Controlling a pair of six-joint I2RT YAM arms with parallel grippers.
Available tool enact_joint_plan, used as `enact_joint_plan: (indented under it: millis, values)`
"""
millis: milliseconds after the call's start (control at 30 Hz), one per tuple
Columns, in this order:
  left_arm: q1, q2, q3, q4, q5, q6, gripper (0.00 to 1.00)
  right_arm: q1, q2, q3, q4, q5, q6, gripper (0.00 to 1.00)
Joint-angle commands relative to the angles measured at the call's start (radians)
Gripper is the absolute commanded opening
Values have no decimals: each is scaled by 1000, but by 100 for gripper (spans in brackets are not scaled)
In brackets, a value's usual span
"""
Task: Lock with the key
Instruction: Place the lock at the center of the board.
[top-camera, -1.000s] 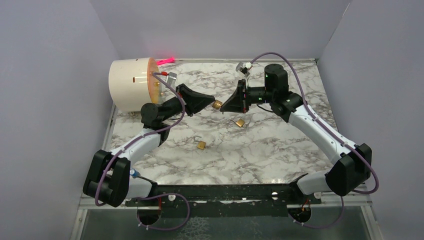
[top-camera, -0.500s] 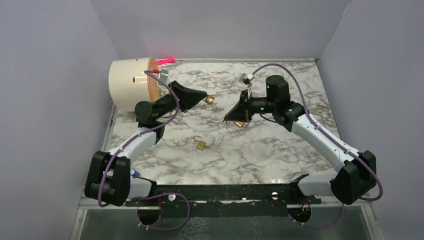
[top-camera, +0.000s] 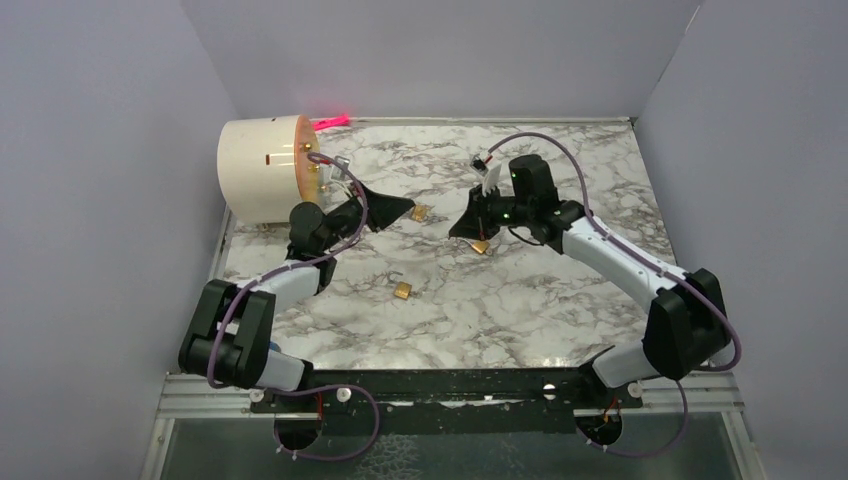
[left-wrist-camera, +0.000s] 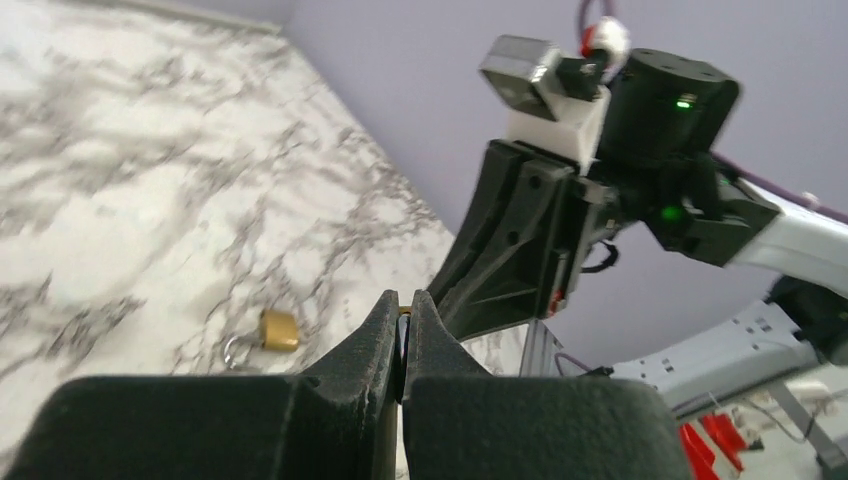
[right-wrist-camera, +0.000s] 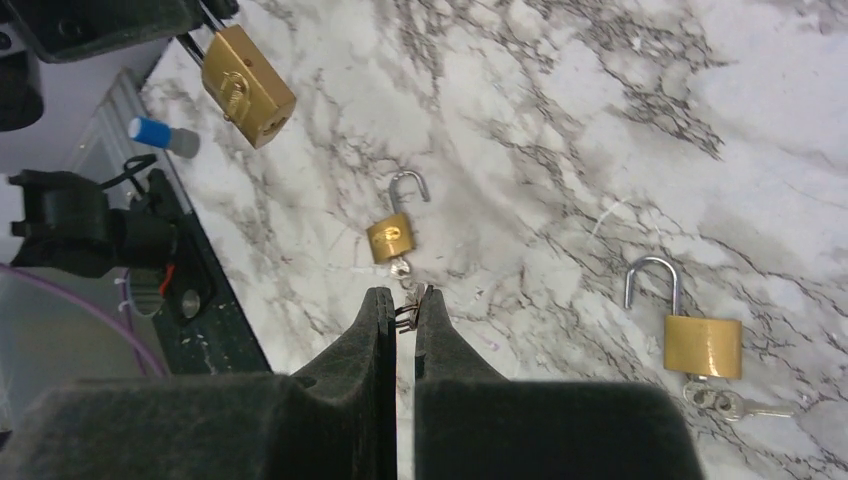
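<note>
My left gripper (top-camera: 408, 210) is shut on a closed brass padlock (top-camera: 422, 212) and holds it above the marble table (top-camera: 560, 300). In the right wrist view this padlock (right-wrist-camera: 248, 85) hangs at the upper left with its keyhole face toward the camera. In the left wrist view only a brass sliver (left-wrist-camera: 405, 311) shows between the shut jaws. My right gripper (top-camera: 456, 230) faces it a short gap to the right. It is shut on a small key (right-wrist-camera: 408, 304) at its fingertips (right-wrist-camera: 380, 305).
Two more brass padlocks with open shackles lie on the table, one in the middle (top-camera: 402, 290) (right-wrist-camera: 391, 238) and one under my right gripper (top-camera: 480, 245) (right-wrist-camera: 703, 345) with keys (right-wrist-camera: 725, 402) beside it. A white cylinder (top-camera: 262, 168) lies at the back left.
The grippers met at the padlock a second ago. They have drawn apart. The left gripper carried the padlock down and slightly to the left and the right gripper moved down toward the table.
</note>
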Motion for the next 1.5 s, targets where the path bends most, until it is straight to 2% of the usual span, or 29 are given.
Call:
enact_joint_plan:
  millis: [0, 233, 433, 633, 833, 1000, 1233, 1333, 1467]
  values:
    - [-20, 71, -46, -65, -194, 52, 0, 4, 66, 29, 53, 103, 40, 1]
    - [-73, 188, 16, -186, -320, 130, 0, 5, 212, 80, 134, 88, 98, 1]
    - [-108, 354, 113, -192, -338, 154, 0, 5, 332, 131, 156, 92, 119, 1]
    - [-118, 476, 206, -208, -346, 196, 0, 5, 372, 109, 187, 125, 118, 1]
    - [-139, 531, 283, -306, -379, 274, 0, 5, 416, 98, 256, 148, 113, 1]
    - [-149, 566, 345, -412, -444, 335, 0, 6, 497, 158, 280, 139, 118, 1]
    - [-160, 622, 416, -475, -469, 362, 0, 4, 582, 233, 313, 131, 123, 1]
    - [-171, 631, 450, -518, -485, 396, 13, 4, 612, 261, 306, 129, 122, 1]
    - [-176, 645, 466, -541, -495, 404, 16, 4, 634, 271, 303, 127, 120, 4]
